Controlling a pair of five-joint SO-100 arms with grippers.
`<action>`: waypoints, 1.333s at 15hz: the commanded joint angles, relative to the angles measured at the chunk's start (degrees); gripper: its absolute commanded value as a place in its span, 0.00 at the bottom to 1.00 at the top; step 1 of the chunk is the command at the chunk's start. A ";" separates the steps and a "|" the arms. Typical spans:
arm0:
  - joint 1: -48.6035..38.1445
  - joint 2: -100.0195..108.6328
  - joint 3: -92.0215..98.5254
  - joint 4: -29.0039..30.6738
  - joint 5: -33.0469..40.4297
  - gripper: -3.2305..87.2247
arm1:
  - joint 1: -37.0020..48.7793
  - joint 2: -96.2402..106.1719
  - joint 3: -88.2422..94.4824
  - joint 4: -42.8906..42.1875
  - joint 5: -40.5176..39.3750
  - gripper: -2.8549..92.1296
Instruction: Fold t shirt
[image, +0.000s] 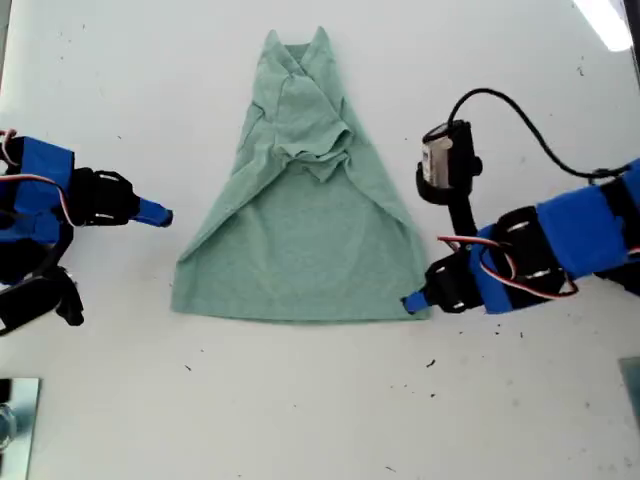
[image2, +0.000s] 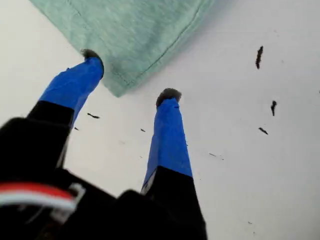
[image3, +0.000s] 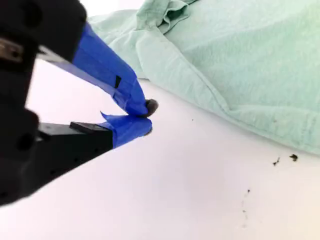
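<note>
- Exterior view: the t shirt (image: 305, 200) lies flat on the white surface (image: 300, 410), partly folded. Its sides are drawn in toward the collar end, which points to the top of the view, so the cloth makes a rough triangle with the wide hem toward the bottom. A bunched fold sits in the upper middle.
- Exterior view: my first end effector (image: 413, 300) comes in from the exterior view's right, its blue tip at the hem corner on that side. The arm behind it is black and blue, with a cable looping above.
- Exterior view: my second end effector (image: 160, 215) is at the exterior view's left, on the bare surface, apart from the shirt's slanted edge.
- First wrist view: my first end effector (image2: 131, 77) stands open, its two blue-taped fingers spread wide. The corner of the t shirt (image2: 130, 35) lies between the tips. One fingertip (image2: 91, 56) is right at the hem's edge, the other (image2: 169, 96) on the bare surface (image2: 250, 165) just beside the corner. It grips nothing. Small dark specks dot the surface.
- Second wrist view: my second end effector (image3: 145, 116) is closed, its blue tips meeting, with nothing between them. The t shirt (image3: 240, 60) lies near, beyond the tips, not touching them. The white surface (image3: 165, 195) beneath is bare but for a few dark specks.
</note>
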 joint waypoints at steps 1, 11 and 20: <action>-0.53 -0.35 -2.02 -1.32 0.53 0.03 | -1.85 0.26 5.98 -7.91 2.99 0.25; -0.26 0.18 -1.93 -1.23 0.18 0.03 | -3.16 27.51 4.13 26.02 4.31 0.03; -0.09 0.53 -2.02 -0.88 -0.35 0.03 | -0.70 -27.25 -60.12 31.11 -13.10 0.03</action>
